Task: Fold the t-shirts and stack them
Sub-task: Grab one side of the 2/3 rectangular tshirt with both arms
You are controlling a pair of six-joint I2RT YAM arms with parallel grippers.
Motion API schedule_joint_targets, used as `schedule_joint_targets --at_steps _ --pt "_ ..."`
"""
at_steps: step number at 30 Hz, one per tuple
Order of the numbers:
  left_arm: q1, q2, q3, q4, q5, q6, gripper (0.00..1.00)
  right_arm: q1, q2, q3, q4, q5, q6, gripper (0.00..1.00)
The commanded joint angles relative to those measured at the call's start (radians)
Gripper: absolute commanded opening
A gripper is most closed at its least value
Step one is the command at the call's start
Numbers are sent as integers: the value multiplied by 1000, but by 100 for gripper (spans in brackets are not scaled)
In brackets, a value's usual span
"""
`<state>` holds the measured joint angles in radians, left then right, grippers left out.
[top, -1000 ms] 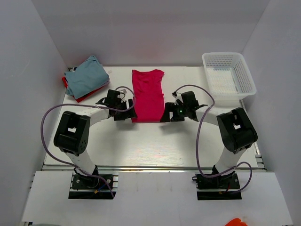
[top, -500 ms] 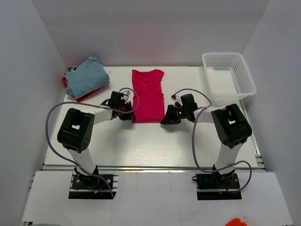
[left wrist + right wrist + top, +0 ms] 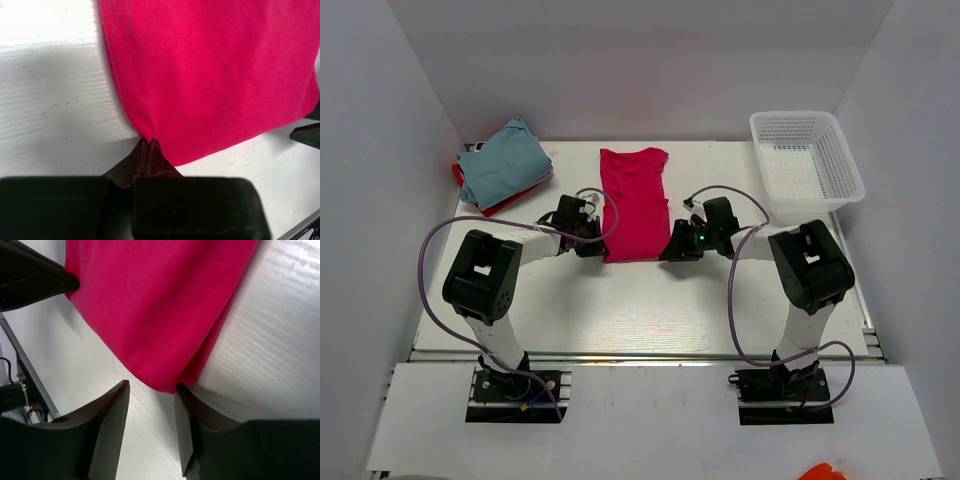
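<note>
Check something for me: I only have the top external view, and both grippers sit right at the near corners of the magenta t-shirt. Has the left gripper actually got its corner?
Observer: Yes. The left wrist view shows the left gripper shut, with the near corner of the magenta t-shirt pinched at its tips.
Operator: And the right one?
Observer: Not gripping. In the right wrist view the right gripper is open. Its jaws stand apart on either side of the other near corner, and there is a gap between the cloth and one jaw.
</note>
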<state>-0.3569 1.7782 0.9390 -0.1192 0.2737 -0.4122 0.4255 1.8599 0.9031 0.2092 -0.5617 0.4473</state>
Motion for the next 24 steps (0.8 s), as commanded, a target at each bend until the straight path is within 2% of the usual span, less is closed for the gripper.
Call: schedule_joint_targets --at_steps 1,3,7,10,11,12,13,18,22,24 --pt "-8 -25 -28 -63 -27 7 0 -10 -1 16 -62 97 -35 49" --pt "-8 -34 -28 -63 -37 7 0 -19 -5 13 -76 126 -33 52" --pt "-8 -43 -28 -63 -37 7 0 -24 2 17 -73 114 -24 50" --pt "-8 -52 -28 -73 -27 7 0 -21 9 17 -56 71 -19 28" --pt "-8 -53 -28 -73 -27 7 0 -22 7 16 -48 63 -16 13" --pt "-8 -62 -28 -73 1 7 0 -19 -1 11 -44 59 -18 3" --pt "-8 -62 -19 -82 1 7 0 -19 -10 0 -41 42 -25 0" --pt "-19 -180 -31 -143 108 7 0 -11 -97 -70 -57 -35 -19 0" --pt "-40 -308 -94 -229 180 -4 0 -5 -278 -188 -119 -131 7 0" --pt "-50 -362 -121 -282 238 -14 0 1 -361 -228 -207 -151 -1 0"
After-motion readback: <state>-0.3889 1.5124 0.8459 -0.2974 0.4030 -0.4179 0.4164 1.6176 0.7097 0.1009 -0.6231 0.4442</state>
